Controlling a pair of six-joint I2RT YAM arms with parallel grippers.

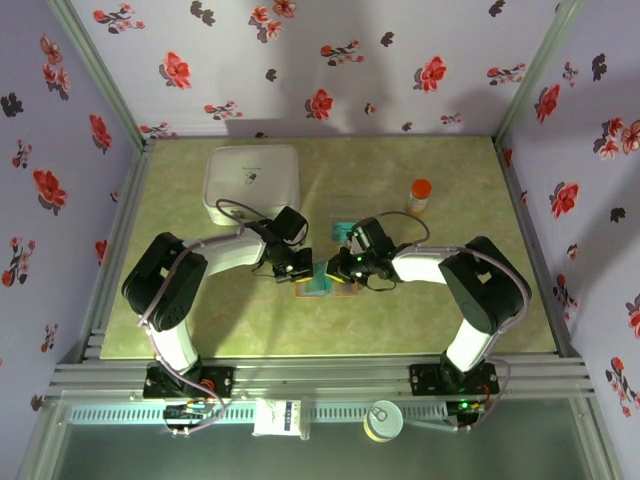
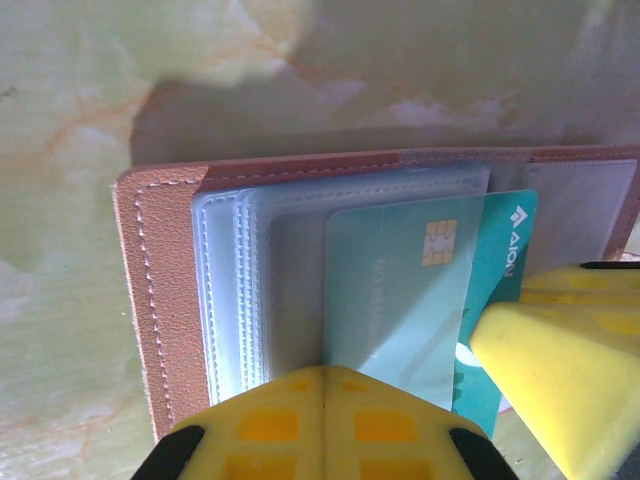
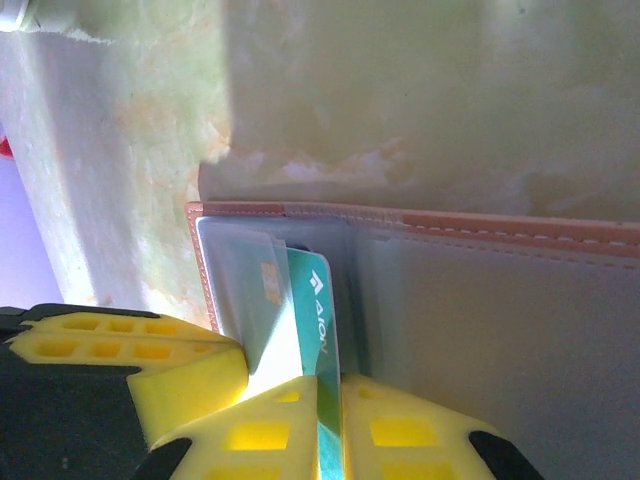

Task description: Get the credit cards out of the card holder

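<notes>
Green marbled tabletop (image 1: 450,310) under the opened card holder (image 2: 160,290). Half out of its clear sleeve (image 2: 260,290), the teal credit card (image 3: 318,320), between the closing fingers of the right hand (image 3: 328,430). Just beside it, the left hand (image 2: 322,400), fingers pressed together on the holder's sleeve edge.

- card holder (image 2: 160,300): reddish-brown leather bifold, lying open and flat around the middle of the worktop (image 1: 250,320), clear grey-blue sleeves facing up
- teal card (image 2: 500,250): white logo, sits partway out of its sleeve
- teal card's chip: gold, tucked under a clear sleeve
</notes>
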